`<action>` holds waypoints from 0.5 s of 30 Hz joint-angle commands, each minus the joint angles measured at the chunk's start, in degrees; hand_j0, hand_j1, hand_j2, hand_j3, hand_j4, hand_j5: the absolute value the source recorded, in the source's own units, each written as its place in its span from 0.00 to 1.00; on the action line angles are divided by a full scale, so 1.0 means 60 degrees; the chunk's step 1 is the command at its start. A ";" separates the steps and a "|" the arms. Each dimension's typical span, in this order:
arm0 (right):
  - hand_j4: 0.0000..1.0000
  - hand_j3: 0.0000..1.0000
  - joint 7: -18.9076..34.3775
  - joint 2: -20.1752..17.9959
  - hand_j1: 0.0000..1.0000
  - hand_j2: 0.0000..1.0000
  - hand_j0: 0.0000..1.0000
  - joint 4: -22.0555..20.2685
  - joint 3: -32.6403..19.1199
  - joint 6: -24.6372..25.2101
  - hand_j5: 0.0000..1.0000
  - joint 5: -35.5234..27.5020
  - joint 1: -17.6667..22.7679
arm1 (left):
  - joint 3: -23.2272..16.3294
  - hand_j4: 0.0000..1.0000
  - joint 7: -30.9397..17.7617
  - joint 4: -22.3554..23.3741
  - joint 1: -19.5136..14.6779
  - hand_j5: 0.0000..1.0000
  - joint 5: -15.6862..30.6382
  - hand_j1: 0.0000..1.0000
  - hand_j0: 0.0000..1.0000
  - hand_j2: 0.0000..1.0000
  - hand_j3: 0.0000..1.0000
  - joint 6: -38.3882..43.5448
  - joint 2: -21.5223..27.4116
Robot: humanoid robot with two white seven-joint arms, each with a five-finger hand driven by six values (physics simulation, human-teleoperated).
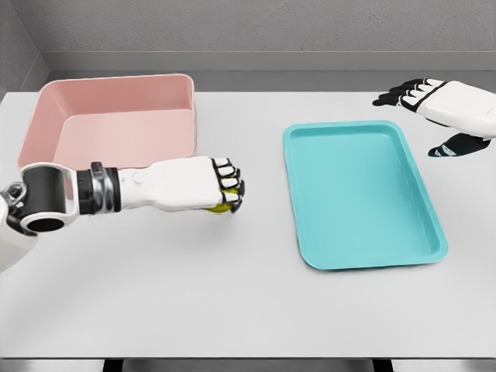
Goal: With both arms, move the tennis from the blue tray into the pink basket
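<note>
My left hand [225,190] hovers over the white table between the basket and the tray, its fingers curled around a yellow-green tennis ball [220,206] that peeks out below the knuckles. The pink basket [46,116] sits at the back left, just behind that arm, with nothing showing inside. The blue tray [298,194] lies to the right of the middle and holds nothing. My right hand [422,105] floats at the far right above the tray's back corner, fingers spread and holding nothing.
The white table [194,294] fills the view, with its front edge at the bottom. A grey wall runs behind the table's back edge.
</note>
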 commanded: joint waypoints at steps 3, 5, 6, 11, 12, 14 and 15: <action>1.00 1.00 -0.0005 -0.0009 1.00 1.00 1.00 -0.0004 -0.0002 0.0021 1.00 -0.0038 0.0000 | 0.0734 0.11 -0.0070 0.0013 -0.0103 0.11 0.1057 0.11 0.11 0.11 0.11 0.0045 -0.0012; 1.00 1.00 -0.0005 -0.0009 1.00 1.00 1.00 -0.0004 -0.0002 0.0021 1.00 -0.0038 0.0000 | 0.1232 0.11 -0.0055 0.0043 -0.0103 0.11 0.1189 0.11 0.11 0.11 0.11 0.0045 0.0046; 1.00 1.00 -0.0005 -0.0009 1.00 1.00 1.00 -0.0004 -0.0002 0.0021 1.00 -0.0038 0.0000 | 0.1583 0.11 -0.0055 0.0072 -0.0103 0.11 0.1204 0.11 0.11 0.11 0.11 0.0045 0.0075; 1.00 1.00 -0.0005 -0.0009 1.00 1.00 1.00 -0.0018 -0.0002 0.0021 1.00 -0.0038 0.0000 | 0.2594 0.12 -0.0055 0.0233 -0.0103 0.12 0.1262 0.12 0.12 0.12 0.12 0.0045 0.0339; 1.00 1.00 -0.0005 -0.0009 1.00 1.00 1.00 -0.0018 -0.0002 0.0021 1.00 -0.0038 0.0000 | 0.2785 0.12 -0.0070 0.0292 -0.0088 0.12 0.1248 0.12 0.12 0.12 0.12 0.0045 0.0441; 1.00 1.00 -0.0005 -0.0009 1.00 1.00 1.00 -0.0018 -0.0002 0.0021 1.00 -0.0038 0.0000 | 0.3327 0.12 -0.0085 0.0599 -0.0044 0.12 0.1204 0.12 0.12 0.12 0.12 0.0045 0.0456; 1.00 1.00 -0.0005 -0.0009 1.00 1.00 1.00 -0.0018 -0.0002 0.0021 1.00 -0.0038 0.0000 | 0.3547 0.12 -0.0128 0.0804 -0.0029 0.12 0.1174 0.12 0.12 0.12 0.12 0.0045 0.0544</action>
